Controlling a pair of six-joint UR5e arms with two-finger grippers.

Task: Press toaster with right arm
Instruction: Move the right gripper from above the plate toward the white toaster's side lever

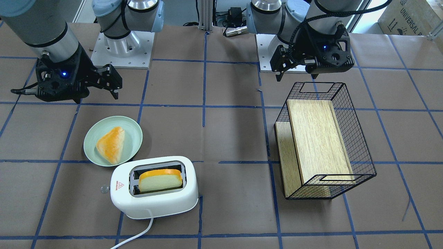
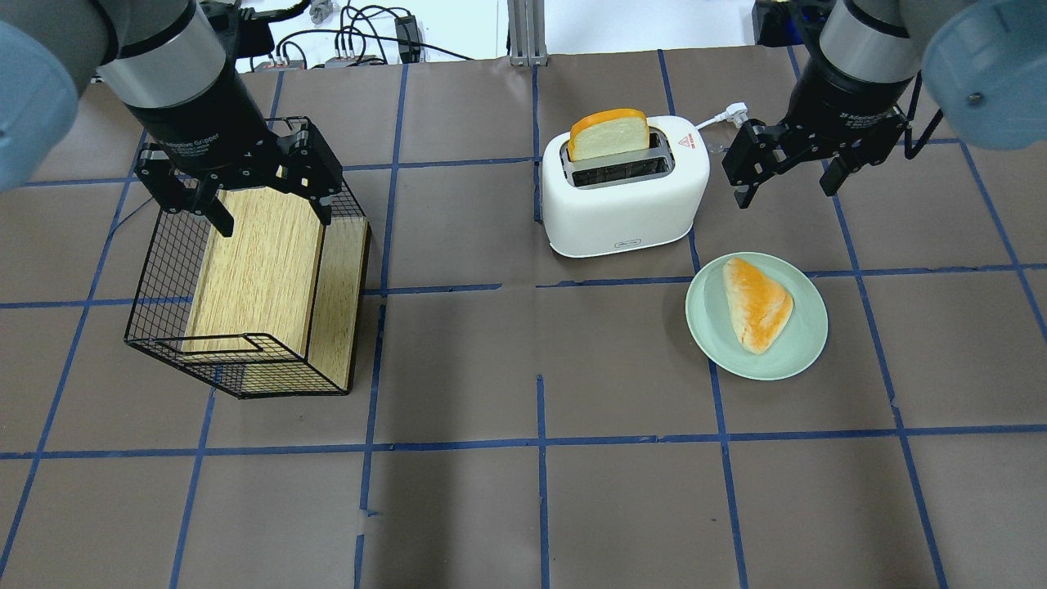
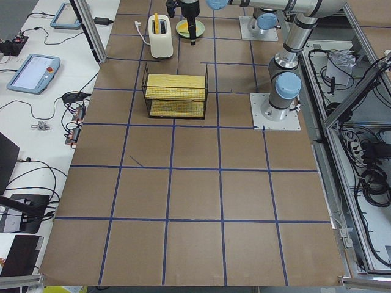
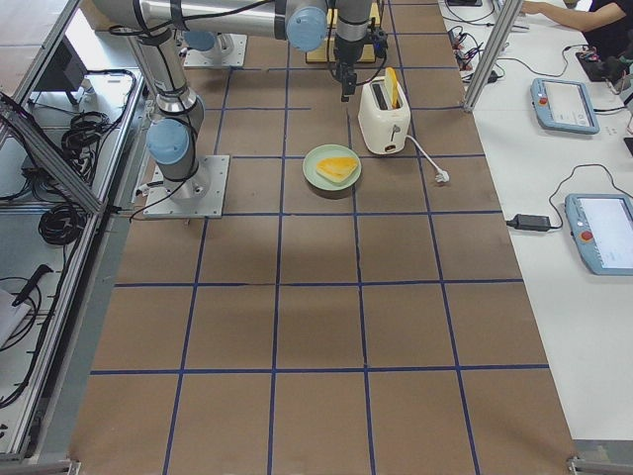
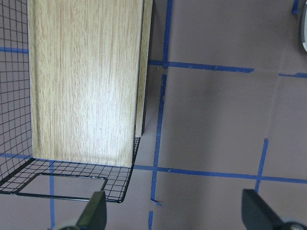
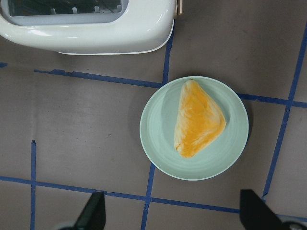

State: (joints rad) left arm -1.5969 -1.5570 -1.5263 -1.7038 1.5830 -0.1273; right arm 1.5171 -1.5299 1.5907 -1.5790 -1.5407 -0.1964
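The white toaster (image 2: 622,204) stands at mid-table with a bread slice (image 2: 609,135) sticking up from one slot. It also shows in the front view (image 1: 155,204), where its clear lever knob (image 1: 104,189) is at the end facing the right arm's side. My right gripper (image 2: 789,176) is open and empty. It hangs above the table, apart from the toaster's lever end and over the far side of the plate. In the right wrist view the toaster (image 6: 96,33) is at the top left. My left gripper (image 2: 270,214) is open and empty over the basket.
A pale green plate (image 2: 712,335) with a triangular bun (image 2: 757,307) lies beside the toaster, under the right gripper. A black wire basket (image 2: 155,270) holding a wooden board (image 2: 262,262) stands on the left. The toaster's white cord (image 1: 138,235) ends in a plug lying on the table.
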